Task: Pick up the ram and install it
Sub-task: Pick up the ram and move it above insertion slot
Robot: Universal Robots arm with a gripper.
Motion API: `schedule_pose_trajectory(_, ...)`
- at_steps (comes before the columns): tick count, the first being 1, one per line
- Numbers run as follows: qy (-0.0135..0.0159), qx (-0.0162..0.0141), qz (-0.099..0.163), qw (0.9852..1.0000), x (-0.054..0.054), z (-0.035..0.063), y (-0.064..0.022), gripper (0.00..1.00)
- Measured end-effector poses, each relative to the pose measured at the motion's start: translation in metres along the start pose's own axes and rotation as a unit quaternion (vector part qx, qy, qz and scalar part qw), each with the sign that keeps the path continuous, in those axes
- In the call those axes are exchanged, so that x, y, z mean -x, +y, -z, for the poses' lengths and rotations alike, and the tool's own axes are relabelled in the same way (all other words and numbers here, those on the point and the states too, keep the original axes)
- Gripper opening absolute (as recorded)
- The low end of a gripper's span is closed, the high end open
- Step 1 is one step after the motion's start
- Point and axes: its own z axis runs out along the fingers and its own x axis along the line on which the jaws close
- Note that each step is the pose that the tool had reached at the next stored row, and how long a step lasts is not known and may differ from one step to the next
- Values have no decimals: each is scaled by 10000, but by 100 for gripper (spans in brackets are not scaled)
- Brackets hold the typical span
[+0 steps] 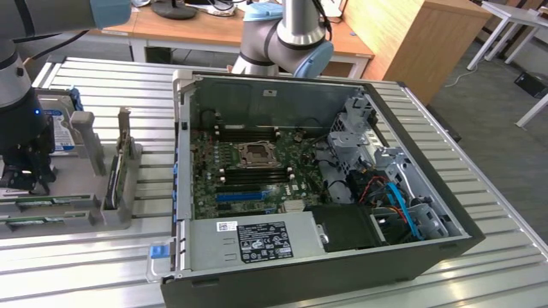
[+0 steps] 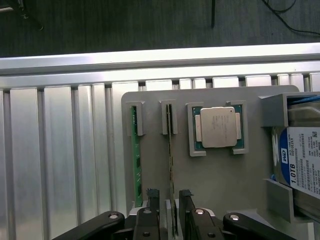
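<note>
The black two-fingered gripper (image 2: 169, 196) hung low over a flat grey plastic holder plate (image 2: 215, 175), which lay on the silver slatted aluminium table (image 2: 55, 150) close to one of the table's edges. Its jaws stood a little apart, one on each side of the ram (image 2: 171, 150). This was a long, thin green circuit-board stick standing on edge in the plate's second slot. Nothing was gripped, and the pads seemed just clear of the board, though the angle made that hard to judge.

A second green memory stick (image 2: 134, 150) stood in the slot at the plate's edge, just beside the ram. On the ram's other side a square silver processor (image 2: 218, 127) sat in its recess. Past it, a silver hard drive with a blue-and-white label (image 2: 302, 165) stood in a grey bracket.

In the exterior view the open black computer case (image 1: 283, 99) lay on the table beside the plate, its green motherboard (image 1: 214, 179) exposed.
</note>
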Motion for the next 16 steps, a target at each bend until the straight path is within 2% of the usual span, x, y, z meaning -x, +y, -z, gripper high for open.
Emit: schedule_pose_trajectory(16,-1,-1,1,10000,-21,-26,-1,30)
